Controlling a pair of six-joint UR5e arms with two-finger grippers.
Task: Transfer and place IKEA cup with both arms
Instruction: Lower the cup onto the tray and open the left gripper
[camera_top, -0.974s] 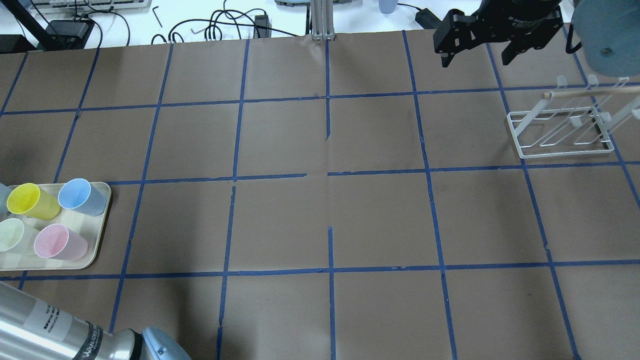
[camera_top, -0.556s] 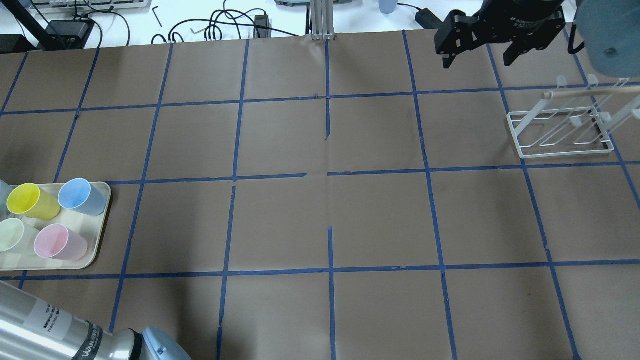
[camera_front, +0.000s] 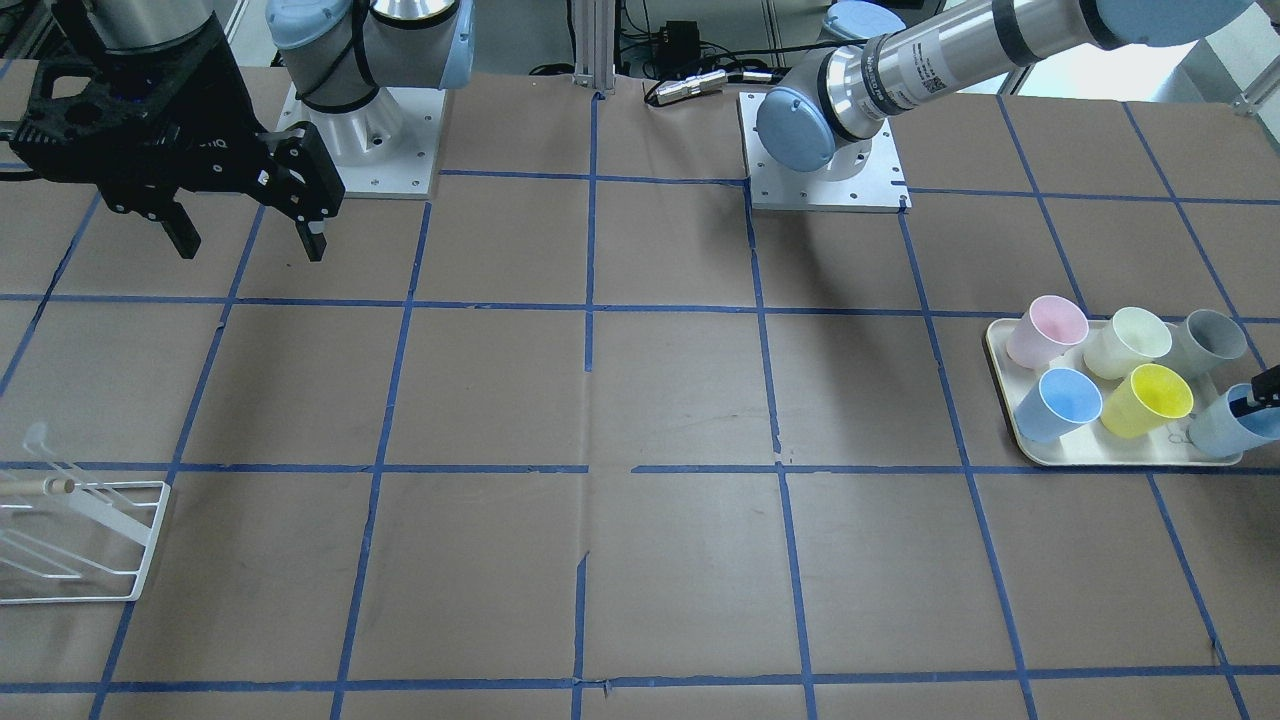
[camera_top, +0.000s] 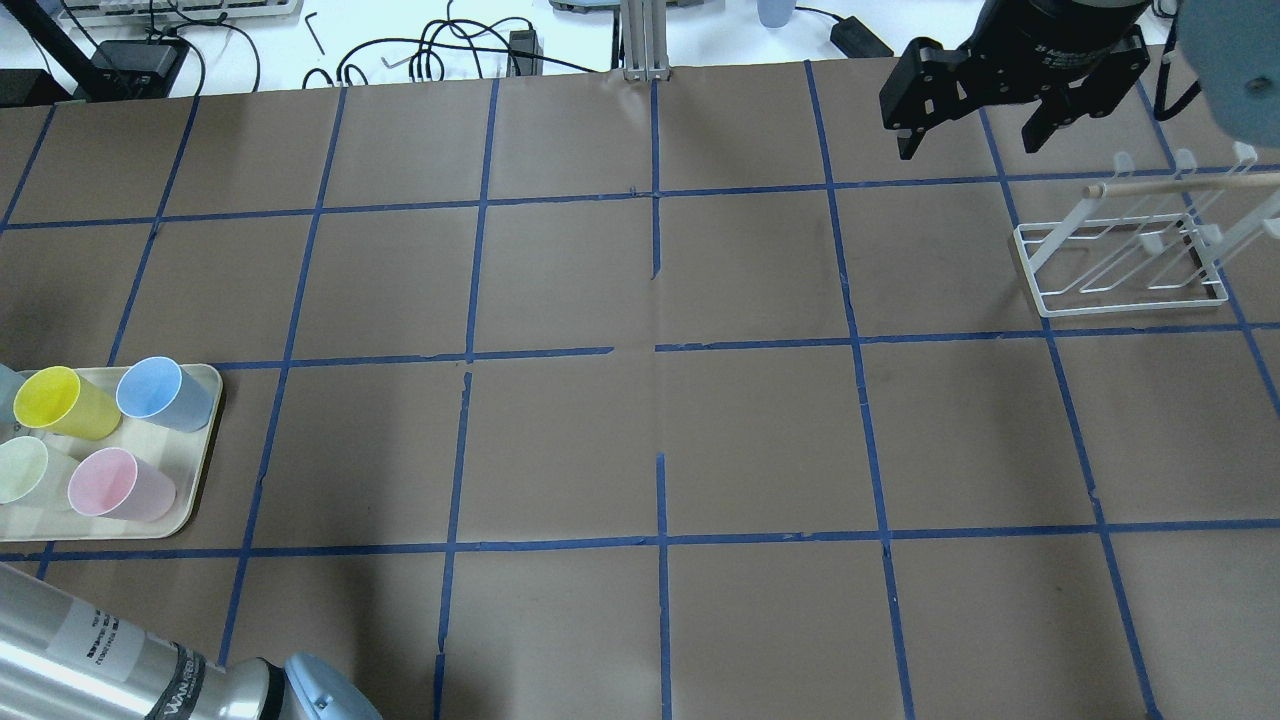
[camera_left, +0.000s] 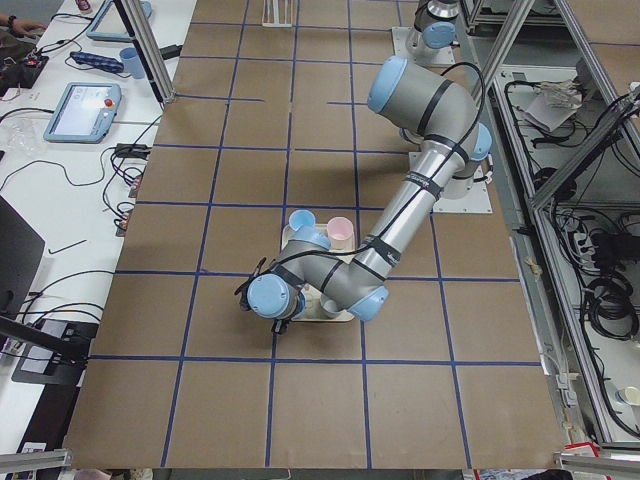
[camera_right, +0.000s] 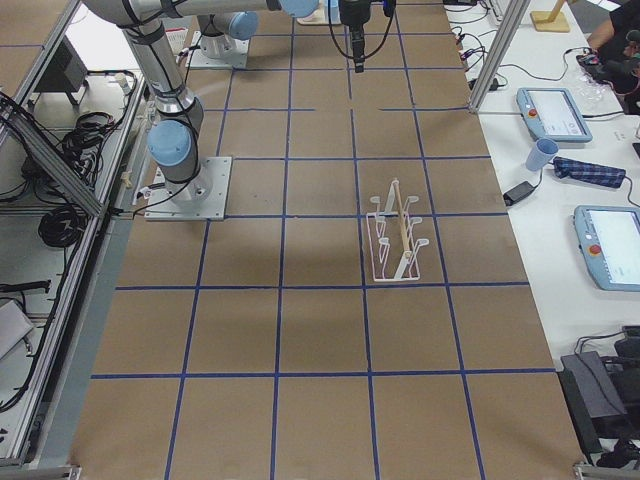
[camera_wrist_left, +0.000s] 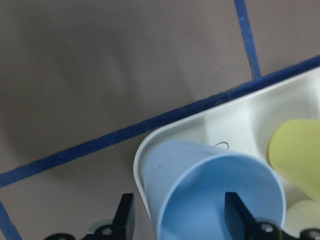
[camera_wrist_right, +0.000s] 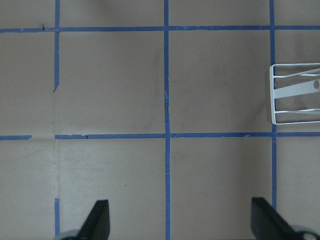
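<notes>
The IKEA cup (camera_front: 1225, 430), pale powder-blue, stands at the front corner of the cream tray (camera_front: 1100, 461). In the left wrist view the cup (camera_wrist_left: 200, 190) fills the lower middle. My left gripper (camera_wrist_left: 180, 212) is open and straddles the cup's wall, one finger (camera_wrist_left: 126, 215) outside it and one (camera_wrist_left: 234, 210) inside the mouth, with a small gap at the outer finger. In the front view only a black tip of it (camera_front: 1262, 390) shows above the cup. My right gripper (camera_top: 985, 135) is open and empty, high over the far left of the table in the front view (camera_front: 245, 240).
On the tray stand a sky-blue cup (camera_front: 1065, 400), a yellow cup (camera_front: 1150, 400), a pink cup (camera_front: 1045, 330), a pale green cup (camera_front: 1125, 340) and a grey cup (camera_front: 1205, 340). A white wire rack (camera_top: 1125, 270) with a wooden rod stands near my right gripper.
My right gripper has drifted a little to the right and nearer in the overhead view, still open. The tray and its cups have not moved.
</notes>
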